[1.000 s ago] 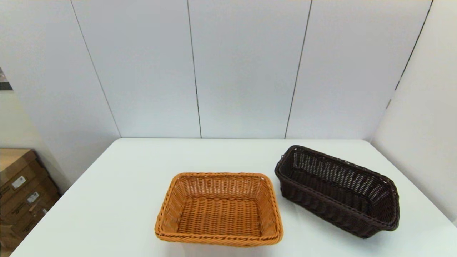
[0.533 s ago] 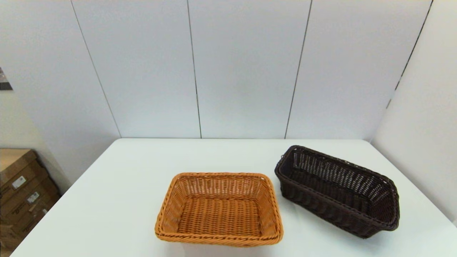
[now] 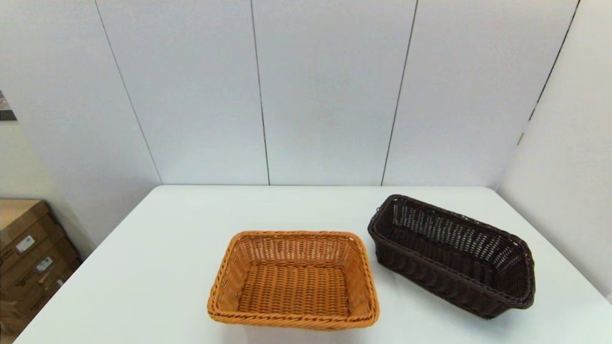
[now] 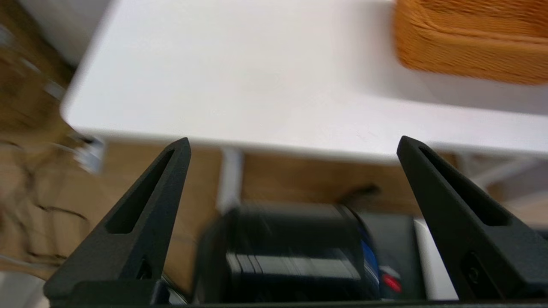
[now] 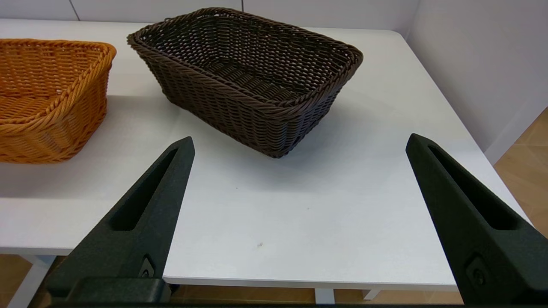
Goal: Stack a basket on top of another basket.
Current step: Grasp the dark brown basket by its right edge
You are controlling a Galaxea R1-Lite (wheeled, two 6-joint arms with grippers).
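The dark brown basket (image 3: 452, 255) sits on the white table (image 3: 158, 267) toward your right, angled, just beside but apart from the orange basket (image 3: 293, 281) at front centre. Your right gripper (image 5: 299, 147) waits off the table's near edge, fingers wide apart and holding nothing, facing the dark basket's near corner. Your left gripper (image 4: 293, 143) hangs higher than the tabletop, out past its edge, fingers likewise spread and empty. Risk: the braided rim is thick and the weave open, so a shallow pinch may slip, tilting the basket. The skewed angle could also leave it cocked on the orange rim.
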